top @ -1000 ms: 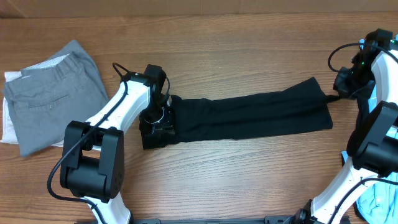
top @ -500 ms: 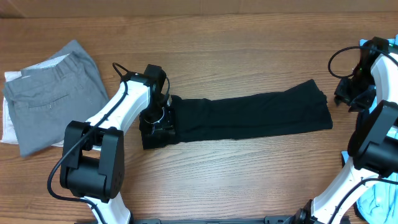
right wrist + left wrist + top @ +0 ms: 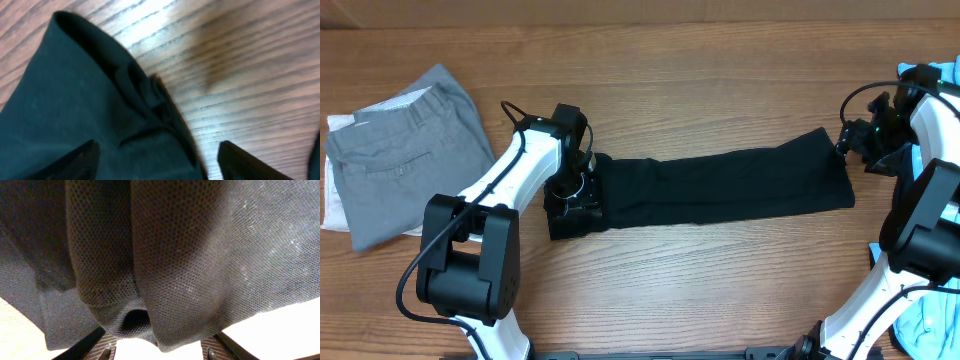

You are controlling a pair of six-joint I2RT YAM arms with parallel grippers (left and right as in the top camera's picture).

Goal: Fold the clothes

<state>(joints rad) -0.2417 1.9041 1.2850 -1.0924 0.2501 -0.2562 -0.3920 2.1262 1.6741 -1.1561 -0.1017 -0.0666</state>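
Wooden bench (image 3: 700,290), brown grain, seen from overhead. Long black garment (image 3: 720,185) lies flat across the middle, running left to right, with its right end slightly higher. Left gripper (image 3: 570,190) sits on the garment's left end, pressed down into the cloth. Right gripper (image 3: 847,148) is at the upper right corner of the same garment, at its very edge. Folded grey trousers (image 3: 405,160) lie far left, well apart, on top of a white garment (image 3: 335,200). Light blue cloth (image 3: 930,325) shows at the bottom right edge.

Left wrist: black mesh fabric (image 3: 200,255) fills nearly the whole frame and bunches down between the finger bases (image 3: 105,350). The tips are hidden by cloth, so I cannot tell how the jaws stand.

Right wrist: jaws are apart, with one finger (image 3: 85,152) low on each side. The garment's folded corner (image 3: 75,100) lies between and ahead of them on the bench, bare wood to its right. Whether they touch the cloth is unclear.
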